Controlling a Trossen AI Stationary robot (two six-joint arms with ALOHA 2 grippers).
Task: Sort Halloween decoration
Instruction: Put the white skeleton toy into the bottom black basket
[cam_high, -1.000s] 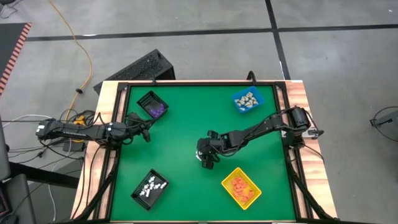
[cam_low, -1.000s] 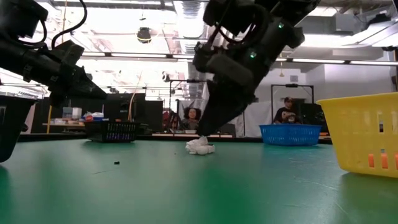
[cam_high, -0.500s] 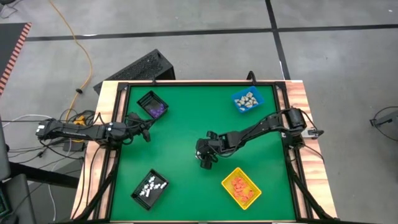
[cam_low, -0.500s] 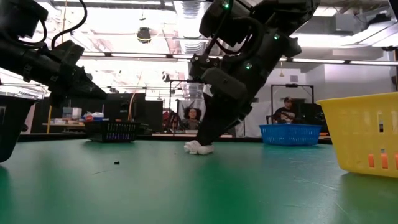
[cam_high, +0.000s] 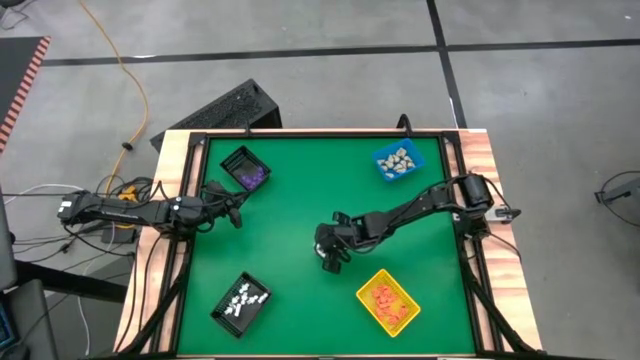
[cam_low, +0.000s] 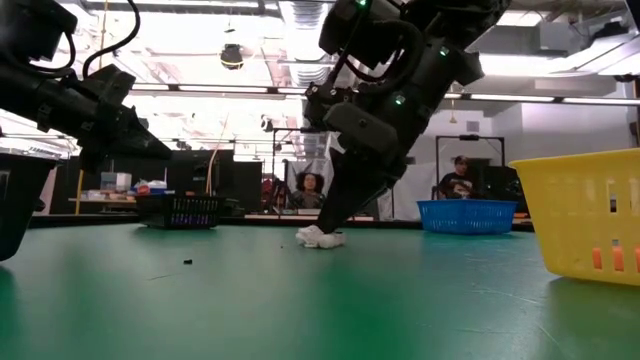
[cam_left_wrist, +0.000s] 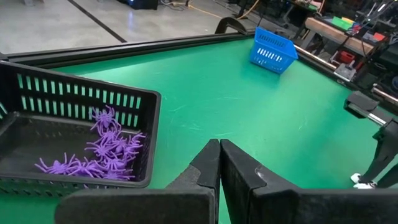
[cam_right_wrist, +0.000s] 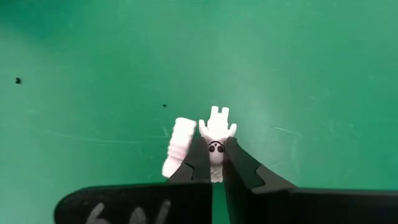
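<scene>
Right tool (cam_right_wrist: 214, 163) has just drawn its two fingers together on a small white skeleton figure (cam_right_wrist: 216, 138) lying near the middle of the green worktop (cam_high: 290, 210); a second ago those fingers stood wide on either side of it, so the pinch is fresh and the piece still rests on the surface, not yet lifted. A second white piece (cam_right_wrist: 177, 146) lies just beside it, touching or nearly touching the outside of one finger, and by my judgement it could be nudged or dragged along when the arm rises. That leaves the lift and the carry to come, most likely toward the black bin with white pieces (cam_high: 241, 302) at the near left corner. The right arm reaches in from the right edge, bent at the elbow, its wrist tipped steeply down over the figure between the yellow bin (cam_high: 388, 302) and the centre. Left tool (cam_left_wrist: 219, 163) waits with its fingers pressed together on nothing, hovering beside the black bin of purple spiders (cam_left_wrist: 93, 149).
</scene>
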